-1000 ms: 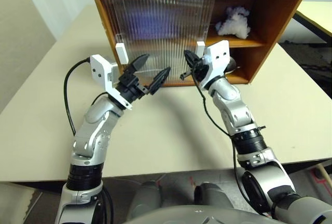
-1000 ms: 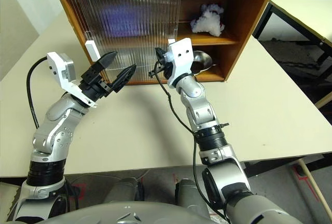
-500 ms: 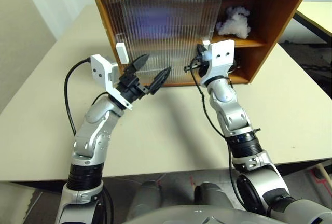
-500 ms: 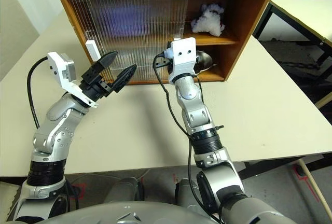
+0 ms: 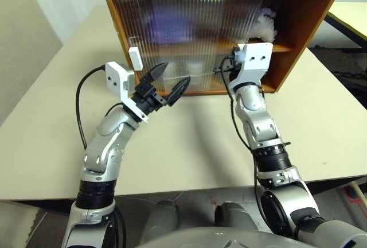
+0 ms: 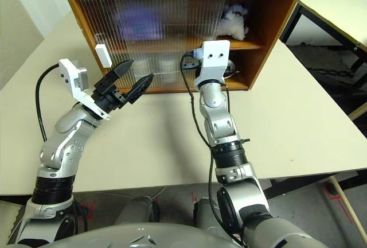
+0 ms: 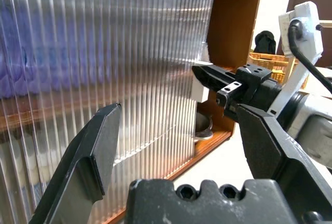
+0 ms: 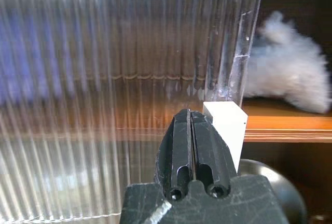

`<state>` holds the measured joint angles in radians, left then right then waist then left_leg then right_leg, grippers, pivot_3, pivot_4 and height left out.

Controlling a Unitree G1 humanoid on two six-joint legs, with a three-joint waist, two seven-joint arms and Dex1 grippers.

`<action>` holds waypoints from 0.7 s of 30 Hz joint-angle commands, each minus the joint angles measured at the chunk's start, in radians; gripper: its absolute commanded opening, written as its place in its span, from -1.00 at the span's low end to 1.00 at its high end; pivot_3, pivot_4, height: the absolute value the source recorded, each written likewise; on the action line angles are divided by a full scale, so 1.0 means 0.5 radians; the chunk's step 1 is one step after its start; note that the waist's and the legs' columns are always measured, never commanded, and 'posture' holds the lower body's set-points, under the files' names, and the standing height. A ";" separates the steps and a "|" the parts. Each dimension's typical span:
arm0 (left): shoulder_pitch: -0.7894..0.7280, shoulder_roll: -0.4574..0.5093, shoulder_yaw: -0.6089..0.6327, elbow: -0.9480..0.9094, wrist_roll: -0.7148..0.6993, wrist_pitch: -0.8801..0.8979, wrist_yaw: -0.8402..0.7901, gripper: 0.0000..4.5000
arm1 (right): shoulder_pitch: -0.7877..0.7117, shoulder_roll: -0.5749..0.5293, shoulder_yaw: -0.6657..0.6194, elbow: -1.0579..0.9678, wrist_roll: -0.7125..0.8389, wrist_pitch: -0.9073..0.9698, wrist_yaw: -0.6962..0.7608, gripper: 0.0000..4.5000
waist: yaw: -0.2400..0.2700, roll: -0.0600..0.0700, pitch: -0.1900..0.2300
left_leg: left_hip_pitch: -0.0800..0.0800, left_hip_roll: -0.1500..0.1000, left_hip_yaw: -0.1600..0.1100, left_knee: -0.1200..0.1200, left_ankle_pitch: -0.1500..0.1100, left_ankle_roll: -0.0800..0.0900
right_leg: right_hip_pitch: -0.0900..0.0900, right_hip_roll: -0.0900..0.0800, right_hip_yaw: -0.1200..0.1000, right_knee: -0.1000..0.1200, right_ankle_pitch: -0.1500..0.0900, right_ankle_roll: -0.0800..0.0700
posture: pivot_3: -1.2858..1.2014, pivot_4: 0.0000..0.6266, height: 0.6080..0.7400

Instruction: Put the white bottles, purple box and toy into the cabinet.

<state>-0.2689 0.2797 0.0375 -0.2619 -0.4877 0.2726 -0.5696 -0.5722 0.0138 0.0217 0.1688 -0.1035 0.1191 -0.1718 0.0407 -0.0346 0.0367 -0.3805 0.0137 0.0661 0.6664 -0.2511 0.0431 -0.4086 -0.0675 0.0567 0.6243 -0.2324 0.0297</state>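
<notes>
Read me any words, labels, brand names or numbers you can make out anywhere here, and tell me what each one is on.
No text can be read anywhere.
Orange-brown wooden cabinet: plain wood, no markings.
Ribbed translucent sliding doors: the lilac-purple box behind them is a blur, any print unreadable.
Fluffy white plush toy: no lettering visible.
Closed right end effector: no markings.

Ribbed doors [image 5: 189, 41] blur the purple box [image 5: 167, 27]; toy [image 8: 290, 76] half-hidden.

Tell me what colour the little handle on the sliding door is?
White. The handle shows best in the right wrist view, beside the shut right gripper, on the ribbed see-through door.
</notes>
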 commanded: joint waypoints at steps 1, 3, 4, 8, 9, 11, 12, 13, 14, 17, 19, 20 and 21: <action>-0.028 -0.001 -0.017 0.012 0.011 -0.014 -0.016 1.00 | -0.020 -0.061 -0.109 0.106 -0.044 0.001 -0.121 -0.98 | 0.000 0.000 0.000 | 0.000 0.000 0.000 0.000 0.000 0.000 | 0.000 0.000 0.000 0.000 0.000 0.000 | 0.13 -1.00 1.00; -0.027 -0.002 -0.017 0.013 0.010 -0.015 -0.019 1.00 | -0.038 -0.087 -0.119 0.146 -0.053 -0.014 -0.158 -0.98 | 0.001 0.000 0.000 | 0.000 0.000 0.000 0.000 0.000 0.000 | 0.000 0.000 0.000 0.000 0.000 0.000 | 0.13 -1.00 1.00; -0.026 -0.003 -0.017 0.013 0.010 -0.016 -0.019 1.00 | -0.044 -0.094 -0.122 0.160 -0.053 -0.020 -0.171 -0.98 | 0.000 0.000 0.000 | 0.000 0.000 0.000 0.000 0.000 0.000 | 0.000 0.000 0.000 0.000 0.000 0.000 | 0.13 -1.00 1.00; -0.030 -0.009 -0.020 0.019 0.013 -0.020 -0.019 1.00 | -0.088 -0.162 -0.147 0.274 -0.087 -0.059 -0.259 -0.98 | -0.002 0.000 0.000 | 0.000 -0.001 0.001 0.001 0.000 0.001 | 0.001 -0.001 0.000 -0.001 -0.001 0.000 | 0.13 -1.00 1.00; -0.030 -0.009 -0.020 0.019 0.013 -0.020 -0.019 1.00 | -0.097 -0.175 -0.155 0.300 -0.096 -0.066 -0.282 -0.98 | -0.002 0.000 0.000 | 0.000 -0.001 0.001 0.001 0.001 0.001 | 0.001 -0.001 0.000 -0.001 -0.001 0.000 | 0.13 -1.00 1.00; -0.028 -0.009 -0.019 0.018 0.013 -0.021 -0.020 1.00 | -0.117 -0.210 -0.180 0.364 -0.104 -0.086 -0.316 -0.98 | -0.002 0.000 0.000 | 0.000 -0.001 0.001 0.001 0.002 0.000 | 0.001 -0.001 0.001 -0.001 0.000 0.000 | 0.13 -1.00 1.00; -0.027 -0.009 -0.019 0.018 0.013 -0.021 -0.021 1.00 | -0.126 -0.228 -0.190 0.394 -0.105 -0.095 -0.333 -0.98 | -0.003 0.000 0.000 | 0.000 -0.001 0.001 0.001 0.003 0.000 | 0.002 -0.001 0.001 -0.001 0.000 0.000 | 0.13 -1.00 1.00; -0.025 -0.009 -0.018 0.016 0.012 -0.021 -0.021 1.00 | -0.134 -0.248 -0.195 0.422 -0.104 -0.109 -0.344 -0.98 | -0.004 0.000 0.000 | 0.000 -0.001 0.001 0.001 0.003 0.000 | 0.002 -0.001 0.001 -0.001 0.000 0.000 | 0.13 -1.00 1.00; -0.025 -0.008 -0.018 0.015 0.012 -0.021 -0.022 1.00 | -0.143 -0.271 -0.202 0.456 -0.104 -0.122 -0.356 -0.98 | -0.005 0.000 0.000 | 0.001 -0.001 0.001 0.001 0.003 0.000 | 0.002 -0.001 0.001 -0.001 0.000 0.001 | 0.13 -1.00 1.00; -0.023 -0.006 -0.017 0.015 0.012 -0.022 -0.024 1.00 | -0.166 -0.319 -0.218 0.539 -0.102 -0.158 -0.383 -0.98 | -0.005 0.000 0.000 | 0.001 -0.001 0.001 0.001 0.004 0.000 | 0.002 -0.001 0.001 -0.001 0.000 0.001 | 0.13 -1.00 1.00; -0.023 -0.006 -0.018 0.014 0.013 -0.022 -0.024 1.00 | -0.187 -0.353 -0.233 0.606 -0.104 -0.191 -0.395 -0.98 | -0.009 0.000 0.000 | 0.001 -0.001 0.001 0.001 0.006 0.002 | 0.002 -0.001 0.001 -0.001 0.000 0.001 | 0.13 -1.00 1.00; -0.023 -0.006 -0.018 0.014 0.013 -0.022 -0.024 1.00 | -0.200 -0.379 -0.243 0.650 -0.104 -0.210 -0.402 -0.98 | -0.015 0.000 0.000 | 0.001 -0.001 0.001 0.001 0.006 0.003 | 0.002 -0.001 0.001 -0.001 0.000 0.001 | 0.13 -1.00 1.00; -0.023 -0.006 -0.017 0.013 0.013 -0.022 -0.025 1.00 | -0.211 -0.396 -0.248 0.683 -0.103 -0.226 -0.407 -0.98 | -0.021 0.000 0.000 | 0.001 -0.001 0.001 0.001 0.006 0.003 | 0.002 -0.001 0.001 -0.001 0.000 0.002 | 0.13 -1.00 1.00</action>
<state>-0.2696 0.2770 0.0368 -0.2601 -0.4878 0.2668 -0.5782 -0.6701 -0.1649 -0.0604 0.4639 -0.1510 0.0117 -0.3503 0.0302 -0.0347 0.0366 -0.3800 0.0133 0.0668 0.6668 -0.2478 0.0451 -0.4075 -0.0678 0.0573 0.6238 -0.2320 0.0305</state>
